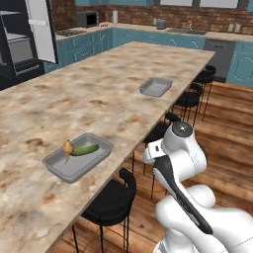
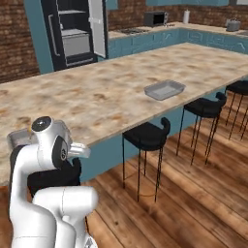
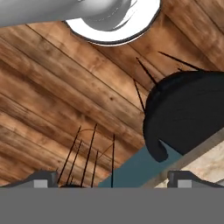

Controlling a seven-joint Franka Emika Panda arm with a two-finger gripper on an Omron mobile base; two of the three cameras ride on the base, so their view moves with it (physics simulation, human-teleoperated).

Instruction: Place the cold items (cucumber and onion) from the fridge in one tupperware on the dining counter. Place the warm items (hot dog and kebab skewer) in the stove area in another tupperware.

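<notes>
Long beige-brown marbled stone dining counter [image 1: 99,94] carries two shallow grey rectangular tupperware trays. Near tray [image 1: 59,168] holds a smooth dark green oblong cucumber [image 1: 85,149] touching a small yellowish-tan onion [image 1: 68,147]. Far tray [image 1: 155,87] empty. Gripper [image 3: 112,178] over wood floor, fingers spread apart, holding nothing.

Dining counter [image 2: 111,97]: long marbled beige-brown top on a teal base, running across the middle of the kitchen.
Tupperware [image 2: 164,90]: shallow grey tray lying on the counter near its front edge, nothing visible inside.
Stools [image 2: 147,135]: black seats lined up along the counter's near side, on a wooden floor.
Fridge [image 2: 75,31]: black, door standing open, behind the counter's far side.
Microwave [image 2: 155,18]: dark box on the wall counter beyond the dining counter.
Arm [image 2: 46,160]: white, folded low before the counter's left end.
</notes>
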